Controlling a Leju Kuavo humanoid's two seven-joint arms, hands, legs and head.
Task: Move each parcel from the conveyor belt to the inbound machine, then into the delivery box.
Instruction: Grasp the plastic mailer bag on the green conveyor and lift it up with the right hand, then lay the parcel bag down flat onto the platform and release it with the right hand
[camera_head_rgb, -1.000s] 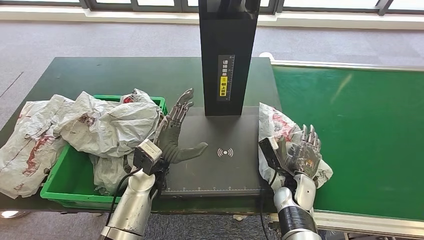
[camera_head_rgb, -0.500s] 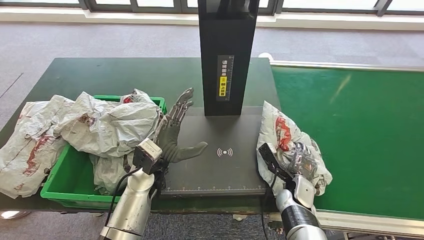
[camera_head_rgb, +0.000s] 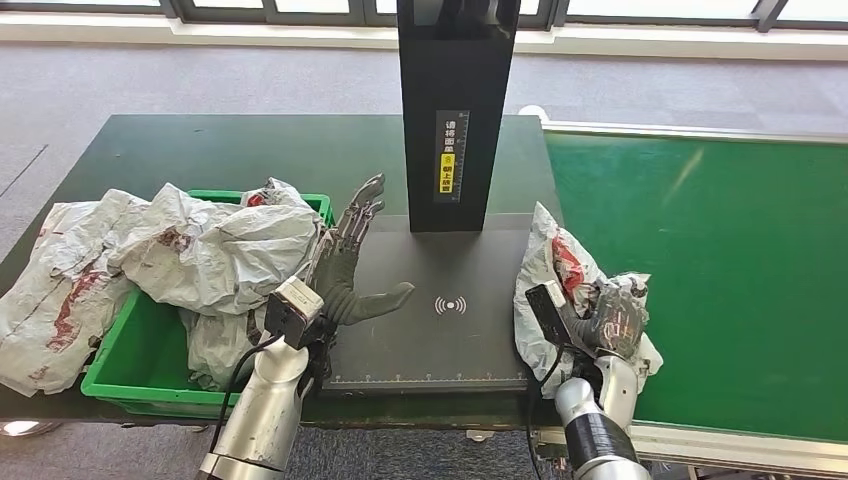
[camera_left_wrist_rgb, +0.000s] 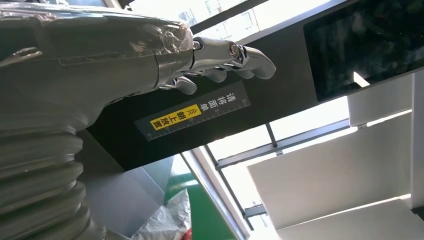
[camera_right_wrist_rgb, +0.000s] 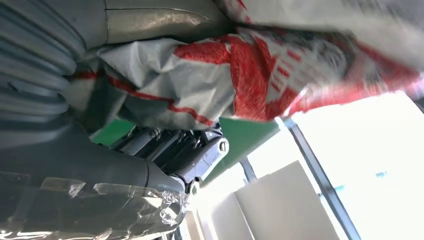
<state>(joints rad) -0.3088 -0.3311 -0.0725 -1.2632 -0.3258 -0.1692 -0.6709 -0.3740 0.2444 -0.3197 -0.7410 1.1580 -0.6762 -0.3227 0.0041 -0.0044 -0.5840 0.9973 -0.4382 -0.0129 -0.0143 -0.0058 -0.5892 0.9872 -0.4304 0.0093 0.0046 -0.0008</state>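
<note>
A crumpled white parcel bag with red print (camera_head_rgb: 560, 275) sits at the conveyor belt's near left corner, beside the inbound machine's black plate (camera_head_rgb: 440, 330). My right hand (camera_head_rgb: 612, 318) grips this bag, its fingers curled into the plastic; the right wrist view shows the bag (camera_right_wrist_rgb: 240, 75) pressed against my dark fingers (camera_right_wrist_rgb: 185, 150). My left hand (camera_head_rgb: 350, 265) is raised over the plate's left edge, fingers straight and apart, thumb out, holding nothing. Its fingers (camera_left_wrist_rgb: 225, 55) point toward the machine's black column (camera_left_wrist_rgb: 200, 112).
A green delivery box (camera_head_rgb: 150, 365) at the left holds several crumpled white bags (camera_head_rgb: 215, 250), some spilling over its left rim. The machine's black column (camera_head_rgb: 455, 110) rises behind the plate. The green belt (camera_head_rgb: 720, 270) stretches to the right.
My right hand's fingers, spread upright a second ago, have curled closed on the parcel bag, and the bag has bunched slightly. The left hand has stayed put.
</note>
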